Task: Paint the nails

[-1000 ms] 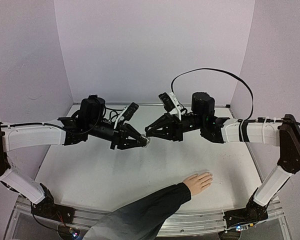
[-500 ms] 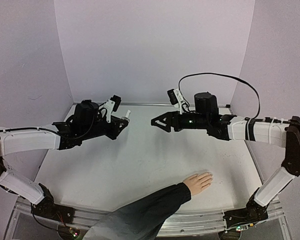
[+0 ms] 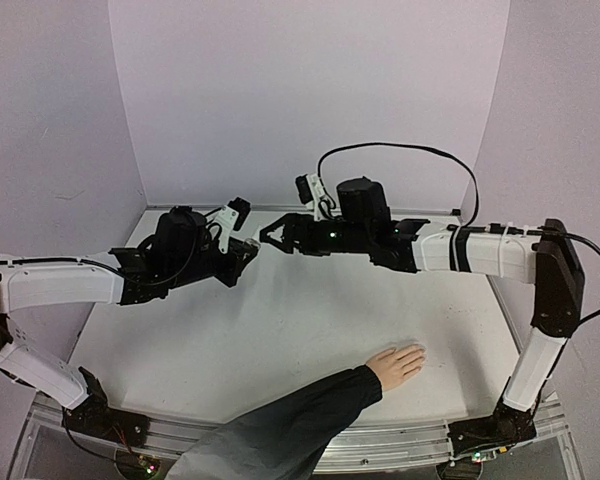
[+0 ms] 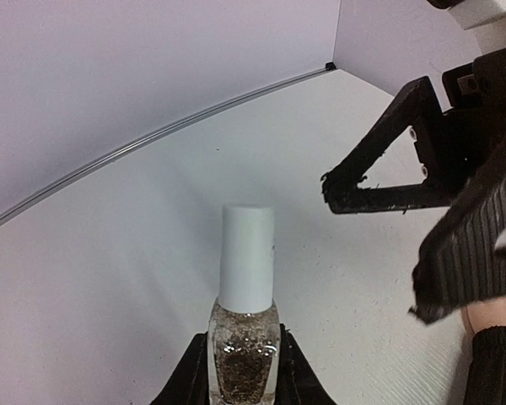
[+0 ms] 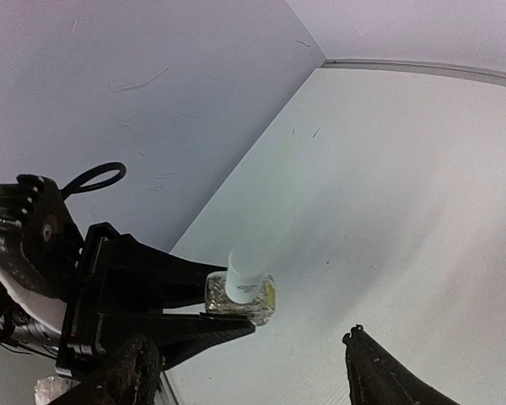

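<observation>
- The table (image 3: 280, 340): flat, white, matte.
- The sleeve (image 3: 280, 425): long, black, soft fabric, crossing the near edge.
- The hand (image 3: 397, 362): pale skin-coloured, palm down on the table, near right, fingers outstretched.
- My right gripper (image 3: 267, 240): black ribbed fingers spread, just beside the cap, not touching it.
- My left gripper (image 3: 246, 250): pinching the bottle.
- The bottle (image 4: 244, 354): clear glass, upright, glittery contents.
- The cap (image 4: 247, 257): smooth white cylinder.
- The nails (image 3: 420, 350): at the fingertips, too small to resolve.
</observation>
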Available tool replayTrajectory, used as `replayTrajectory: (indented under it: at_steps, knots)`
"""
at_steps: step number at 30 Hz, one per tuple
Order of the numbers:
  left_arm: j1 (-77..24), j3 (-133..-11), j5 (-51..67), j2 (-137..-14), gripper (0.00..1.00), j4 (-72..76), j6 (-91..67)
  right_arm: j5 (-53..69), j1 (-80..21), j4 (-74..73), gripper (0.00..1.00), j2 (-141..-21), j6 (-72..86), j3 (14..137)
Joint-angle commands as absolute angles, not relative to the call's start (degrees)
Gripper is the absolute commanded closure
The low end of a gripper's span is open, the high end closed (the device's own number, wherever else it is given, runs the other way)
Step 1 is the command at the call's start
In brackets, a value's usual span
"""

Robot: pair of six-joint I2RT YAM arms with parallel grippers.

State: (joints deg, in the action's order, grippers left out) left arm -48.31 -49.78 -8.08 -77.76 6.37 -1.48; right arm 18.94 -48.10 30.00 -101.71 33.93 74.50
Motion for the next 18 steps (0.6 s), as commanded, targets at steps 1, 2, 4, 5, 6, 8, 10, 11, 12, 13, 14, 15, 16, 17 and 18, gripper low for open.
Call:
replayTrajectory:
  at_steps: [1,2,4,5,6,8,10,11,12,13,14,15,16,17,18]
  knots:
    - [-49.1,-50.2,-10.0,-77.2,1.00,8.4,1.4,16.2,-49.8,31.1,0.27,-104.0,36.0,79.9]
    - [-49.1,-50.1,-9.9,-77.0,1.00,8.4,1.4,15.8,-50.1,31.0,0.29,-104.5,36.0,80.5]
    - [-49.2,-49.8,-9.7,-76.7,1.00,8.4,1.4,15.3,-50.3,31.1,0.34,-105.4,36.5,81.6]
    - [-49.3,-49.6,-9.5,-76.7,1.00,8.4,1.4,14.9,-50.4,31.1,0.35,-105.8,36.6,81.9]
    - [-49.4,-49.5,-9.5,-76.5,1.00,8.4,1.4,14.4,-50.5,31.1,0.37,-106.0,36.8,82.2]
    - [-49.6,-49.3,-9.3,-76.5,1.00,8.5,1.1,13.1,-50.7,31.3,0.39,-106.3,37.3,82.5]
    - [-49.8,-49.2,-9.1,-76.4,1.00,8.4,0.8,12.4,-50.8,31.3,0.40,-106.9,37.7,83.0]
    - [-49.9,-49.2,-8.9,-76.3,1.00,8.4,0.8,12.2,-50.8,31.3,0.42,-107.4,37.9,83.3]
    - [-50.0,-49.2,-8.8,-76.3,1.00,8.5,0.7,12.1,-50.8,31.4,0.45,-107.7,38.1,83.6]
    - [-50.0,-49.2,-8.7,-76.1,1.00,8.4,0.6,12.3,-50.8,31.5,0.47,-108.1,38.2,84.0]
    - [-50.1,-49.3,-8.7,-76.1,1.00,8.4,0.6,12.9,-50.8,31.7,0.49,-108.6,38.3,84.2]
    - [-50.2,-49.3,-8.6,-75.9,1.00,8.5,0.5,13.3,-50.9,31.9,0.51,-108.8,38.4,84.4]
    - [-50.2,-49.4,-8.6,-75.8,1.00,8.4,0.5,13.7,-50.9,32.1,0.54,-109.0,38.5,84.5]
    - [-50.3,-49.3,-8.6,-75.8,1.00,8.5,0.5,14.1,-51.0,32.5,0.57,-109.1,38.7,84.3]
    - [-50.3,-49.4,-8.5,-75.6,1.00,8.4,0.5,14.5,-51.1,33.0,0.59,-109.1,38.9,84.0]
